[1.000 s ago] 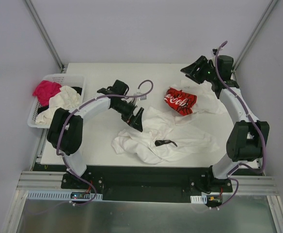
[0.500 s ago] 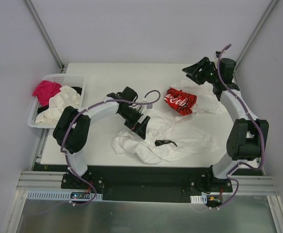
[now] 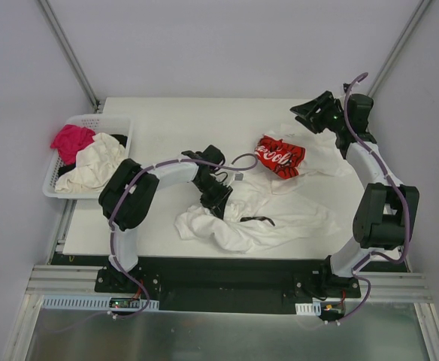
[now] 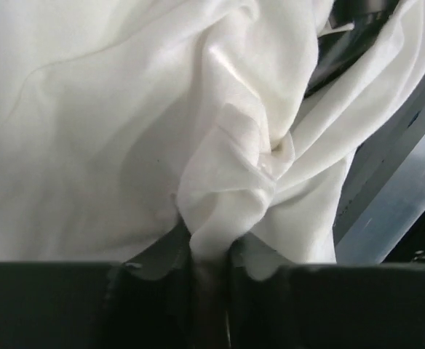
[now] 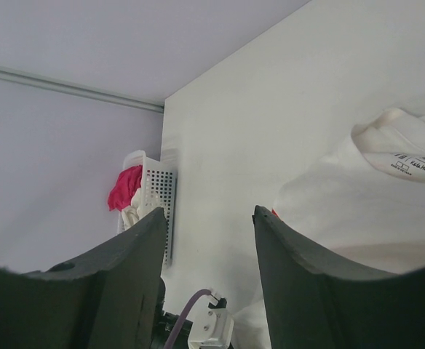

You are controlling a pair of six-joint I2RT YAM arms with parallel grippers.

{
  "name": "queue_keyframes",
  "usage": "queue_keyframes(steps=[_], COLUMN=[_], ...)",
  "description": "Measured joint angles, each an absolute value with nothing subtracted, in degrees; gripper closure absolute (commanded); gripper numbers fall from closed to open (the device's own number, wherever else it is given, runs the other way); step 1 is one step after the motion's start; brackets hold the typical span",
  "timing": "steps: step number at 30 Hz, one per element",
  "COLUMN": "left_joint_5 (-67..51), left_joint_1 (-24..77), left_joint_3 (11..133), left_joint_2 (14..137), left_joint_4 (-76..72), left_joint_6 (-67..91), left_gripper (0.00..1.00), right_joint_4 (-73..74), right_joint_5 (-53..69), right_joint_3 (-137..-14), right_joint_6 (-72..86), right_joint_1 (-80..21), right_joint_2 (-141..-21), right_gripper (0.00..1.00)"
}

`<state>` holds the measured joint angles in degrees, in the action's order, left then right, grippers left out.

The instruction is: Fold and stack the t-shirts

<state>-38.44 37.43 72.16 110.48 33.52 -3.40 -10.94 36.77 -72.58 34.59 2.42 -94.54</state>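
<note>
A crumpled off-white t-shirt lies spread across the near middle of the table. The left gripper is down on the shirt's left part. In the left wrist view its fingers are closed tight on a bunched ridge of the cloth, which rises in folds from between them. A small dark strip lies on the shirt's middle; I cannot tell what it is.

A second t-shirt sits rumpled at the far right. A red print shows at its left edge, with white script that reads like "Coca-Cola". In the right wrist view a white neck label on this shirt carries fine dark print too small to read. The right gripper hangs in the air above the far right corner, its fingers well apart with nothing between them.

At the table's left edge a white perforated basket holds an off-white garment and a magenta garment. The tabletop is plain white. Pale grey walls and slanted metal struts enclose it, and an aluminium rail runs under the arm bases.
</note>
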Motion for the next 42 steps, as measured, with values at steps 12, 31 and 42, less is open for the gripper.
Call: queue_keyframes(steps=[12,31,42], left_joint_5=[-27.5,27.4,51.0], left_joint_1=[37.0,29.1,19.0], left_joint_3=[78.6,88.7,81.1], left_joint_2=[109.9,68.5,64.7], left_joint_4=[34.2,33.3,32.5], left_joint_6=[0.8,13.1,16.8], left_gripper=[1.00,1.00,1.00], right_joint_4=[-11.4,-12.9,-13.8], right_joint_5=[36.8,37.8,38.5], right_joint_3=[-72.1,-70.3,-68.9], right_joint_6=[35.1,35.6,35.9], right_joint_1=[2.9,3.8,3.8], right_joint_2=[-94.5,-94.5,-94.5], right_gripper=[0.48,0.48,0.48])
